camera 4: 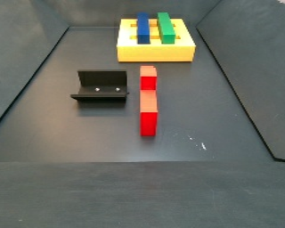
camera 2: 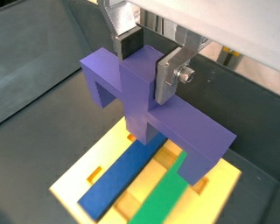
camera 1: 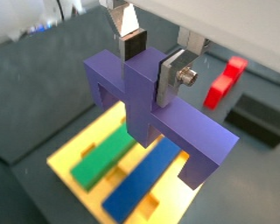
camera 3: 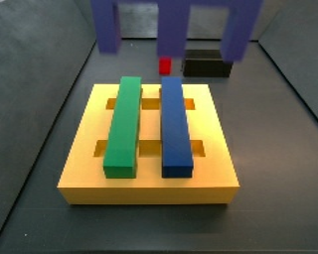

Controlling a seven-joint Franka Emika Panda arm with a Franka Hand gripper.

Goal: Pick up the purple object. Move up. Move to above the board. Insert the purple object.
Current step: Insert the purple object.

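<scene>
My gripper (camera 1: 152, 61) is shut on the central post of the purple object (camera 1: 178, 122), with a silver finger on each side; both wrist views show this grip (camera 2: 149, 59). The purple object (camera 2: 178, 127) hangs in the air with its legs pointing down, above the yellow board (camera 1: 73, 153). In a side view its three purple legs (camera 3: 171, 25) hang above the far end of the board (camera 3: 148, 189), clear of it. The gripper itself is out of frame in both side views. The board also shows far back in a side view (camera 4: 157, 53).
A green bar (camera 3: 123, 124) and a blue bar (camera 3: 175, 124) lie side by side in the board's slots. A red bar (camera 4: 149, 102) lies on the dark floor beyond the board, with the black fixture (camera 4: 100, 86) beside it. Dark walls enclose the floor.
</scene>
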